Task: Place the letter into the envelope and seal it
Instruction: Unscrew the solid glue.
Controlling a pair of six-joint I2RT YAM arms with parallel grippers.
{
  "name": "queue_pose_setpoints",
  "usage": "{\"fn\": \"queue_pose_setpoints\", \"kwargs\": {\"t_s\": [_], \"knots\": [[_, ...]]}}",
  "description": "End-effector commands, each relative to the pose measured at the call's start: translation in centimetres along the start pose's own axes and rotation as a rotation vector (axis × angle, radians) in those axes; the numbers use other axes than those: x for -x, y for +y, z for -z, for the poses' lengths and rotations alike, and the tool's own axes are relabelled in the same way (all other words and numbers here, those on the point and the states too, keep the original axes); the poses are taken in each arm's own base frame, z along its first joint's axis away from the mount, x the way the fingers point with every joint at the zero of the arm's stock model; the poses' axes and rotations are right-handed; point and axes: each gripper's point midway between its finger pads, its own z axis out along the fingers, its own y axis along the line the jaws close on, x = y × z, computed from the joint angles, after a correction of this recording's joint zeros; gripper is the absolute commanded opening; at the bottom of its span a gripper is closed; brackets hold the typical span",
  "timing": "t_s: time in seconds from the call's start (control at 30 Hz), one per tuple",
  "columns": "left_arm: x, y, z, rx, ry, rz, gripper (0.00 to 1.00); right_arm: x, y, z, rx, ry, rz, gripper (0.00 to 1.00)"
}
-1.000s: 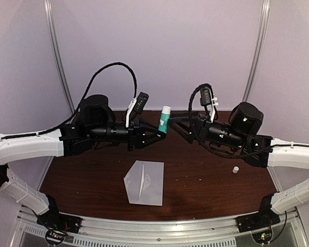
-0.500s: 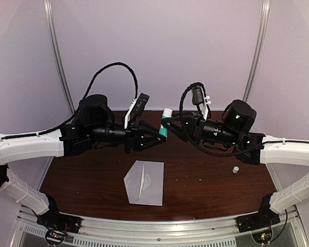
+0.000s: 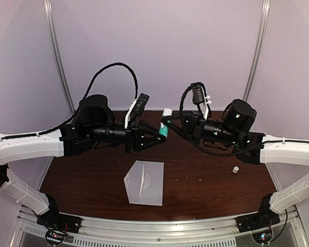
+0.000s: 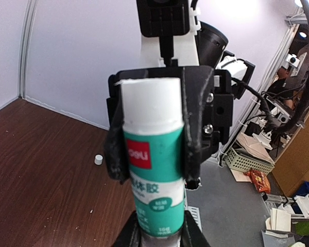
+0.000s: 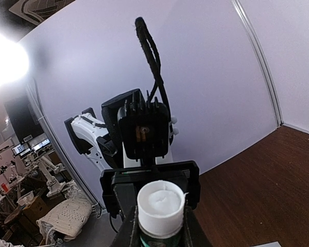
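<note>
I am working on the sealing step, and both of my arms are busy with a glue stick (image 4: 153, 180) held up in the air over the far middle of the table (image 3: 206, 190). My left gripper (image 4: 157, 237) is clamping narrowly on the green lower body of the stick. My right gripper (image 5: 158, 226) is closed on the green upper body, and its fingers look pressed to both sides of it. A small white cap-like piece (image 3: 236, 169) is lying on the table at about 4 o'clock from the stick, well apart from it, so I judge the stick is open or being wound out.

The envelope (image 3: 147, 182) is lying flat near the front edge at 6 o'clock from the stick, with its flap (image 3: 130, 181) open and pointing toward 9 o'clock. I am not seeing the letter as a separate sheet anywhere, so I judge it is already inside, though I cannot confirm that.

Next I am expecting to need one hand to let go, then to bring the glue end down onto the flap and wipe it along the edge. The envelope is light and loose, so it may slide unless the other hand is pinning it.
</note>
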Motion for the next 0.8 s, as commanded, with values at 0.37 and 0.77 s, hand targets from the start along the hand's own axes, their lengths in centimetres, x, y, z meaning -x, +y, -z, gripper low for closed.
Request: {"fn": "queue_pose_setpoints", "kwargs": {"t_s": [0.37, 0.77], "knots": [[-0.3, 9.6, 2.4, 0.563, -0.013, 0.023, 0.00, -1.3, -9.2, -1.6, -0.577, 0.085, -0.049, 0.00], [-1.8, 12.5, 3.4, 0.720, 0.008, 0.090, 0.00, -4.6, -11.9, -5.3, -0.753, 0.147, -0.117, 0.00]]}}
